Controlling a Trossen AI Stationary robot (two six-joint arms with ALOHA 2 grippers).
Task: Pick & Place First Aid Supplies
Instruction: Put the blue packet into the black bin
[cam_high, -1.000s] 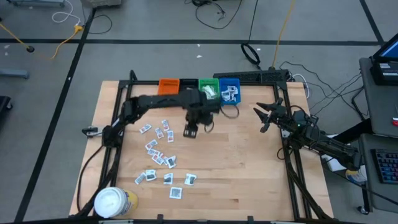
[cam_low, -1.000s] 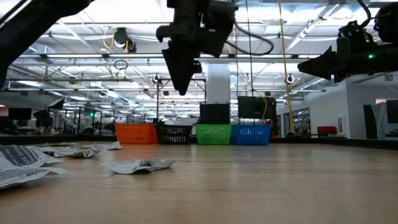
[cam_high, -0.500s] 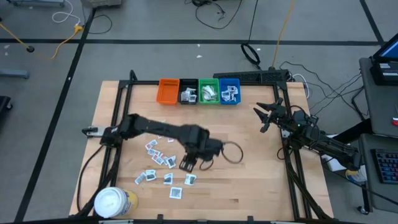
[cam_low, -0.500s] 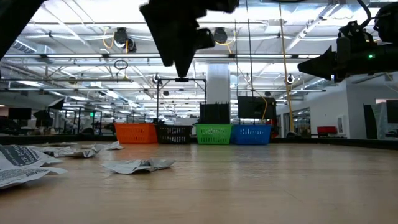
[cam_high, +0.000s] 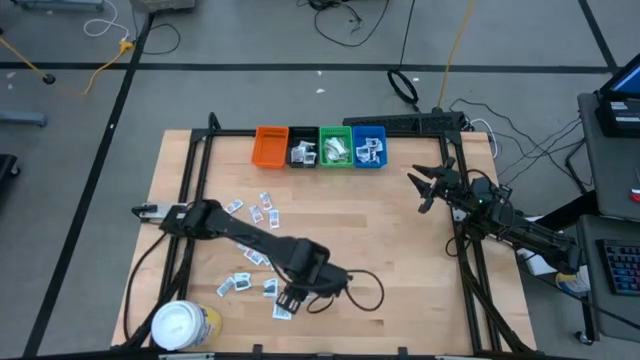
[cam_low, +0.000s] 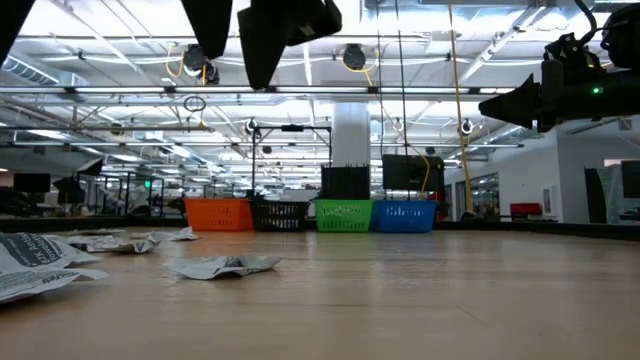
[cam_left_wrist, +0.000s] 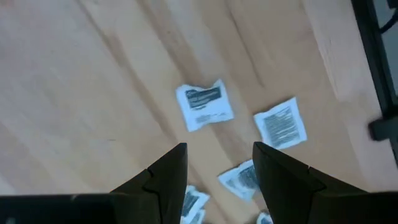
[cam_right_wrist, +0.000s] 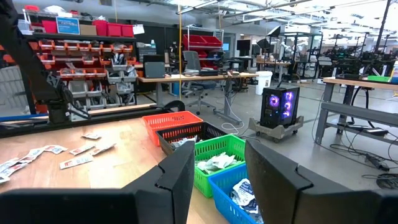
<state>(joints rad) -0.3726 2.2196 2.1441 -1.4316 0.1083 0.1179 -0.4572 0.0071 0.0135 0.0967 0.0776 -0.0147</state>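
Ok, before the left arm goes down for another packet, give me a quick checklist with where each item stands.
1. Left hand open and empty: ok.
2. Left hand over the loose packets near the table's front edge: ok; a white sachet lies just ahead of its fingers.
3. Target sachet lying apart from its neighbours: ok.
4. Exact height above the table: cannot tell.
5. Right hand parked at the right edge, away from the work: ok.
6. Bins at the back unobstructed: ok.

High view: overhead, angled down, whole table (cam_high: 400, 260). Low view: tabletop level, facing bins (cam_low: 310, 214) at 12 o'clock. Wrist views: close; right shares bins.
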